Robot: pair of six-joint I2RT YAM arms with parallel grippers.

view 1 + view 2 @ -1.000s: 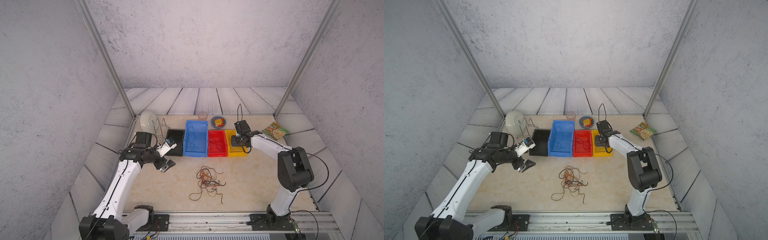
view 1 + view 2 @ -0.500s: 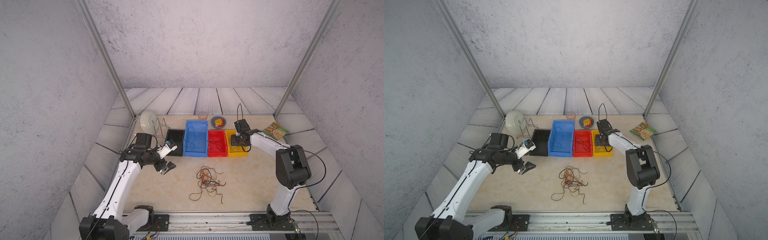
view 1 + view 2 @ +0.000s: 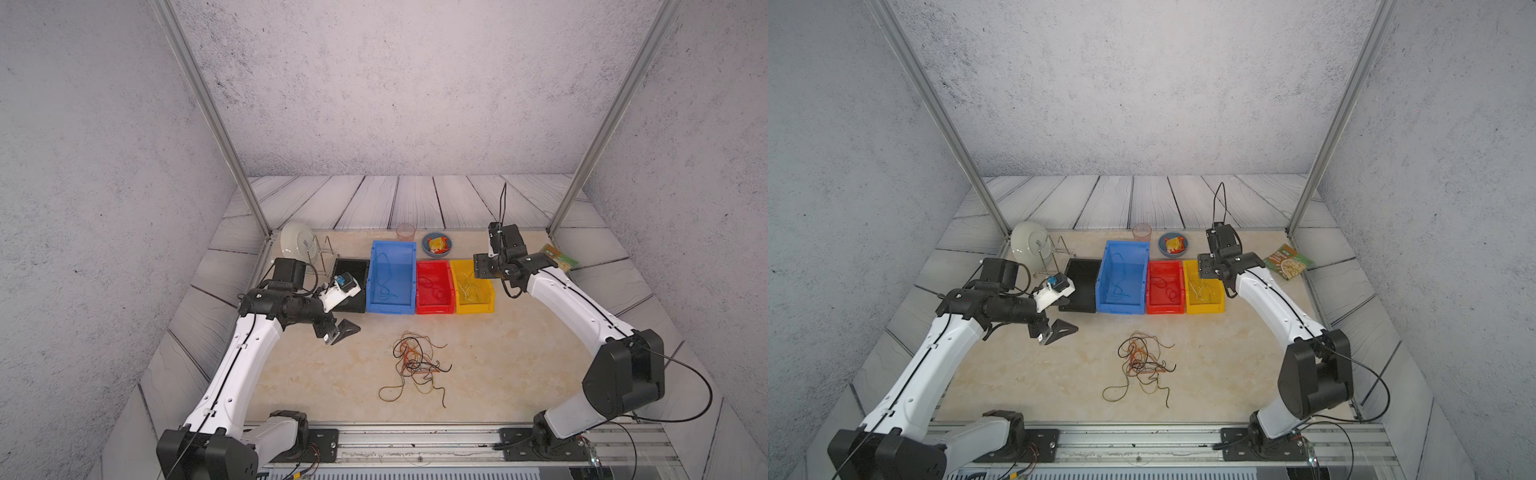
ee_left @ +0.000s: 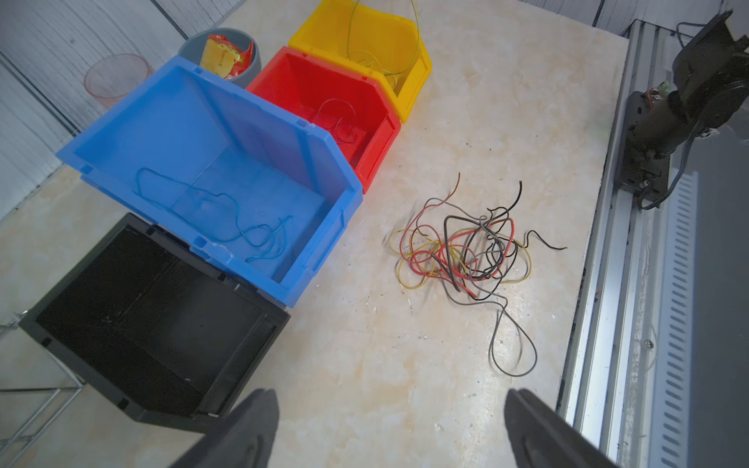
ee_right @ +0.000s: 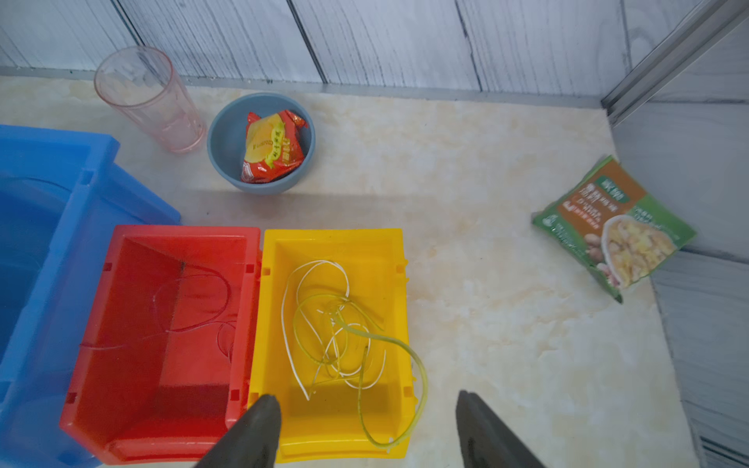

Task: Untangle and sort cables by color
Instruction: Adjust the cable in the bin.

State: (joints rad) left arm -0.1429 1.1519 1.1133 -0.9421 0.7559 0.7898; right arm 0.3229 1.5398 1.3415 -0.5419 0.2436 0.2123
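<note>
A tangle of red, yellow, black and brown cables (image 3: 415,362) (image 3: 1142,365) (image 4: 466,251) lies on the table in front of the bins. Black (image 3: 351,266), blue (image 3: 392,247), red (image 3: 434,309) and yellow (image 3: 475,308) bins stand in a row. Blue strands (image 4: 227,210) lie in the blue bin and thin red ones (image 5: 190,304) in the red bin. Yellow cables (image 5: 336,324) lie in the yellow bin (image 5: 332,235), with one loop over its rim. My right gripper (image 5: 367,405) (image 3: 484,270) hangs open above the yellow bin. Left of the tangle, my left gripper (image 4: 389,405) (image 3: 340,330) is open and empty.
A plate in a wire rack (image 3: 297,247) stands at the back left. A clear cup (image 3: 405,230) and a grey bowl with a snack packet (image 3: 437,244) sit behind the bins. A green packet (image 3: 559,257) lies at the right edge. The metal rail (image 3: 415,440) runs along the front.
My right gripper has opened above the yellow bin, and the yellow cable now lies in the bin. The left arm has shifted only slightly.
</note>
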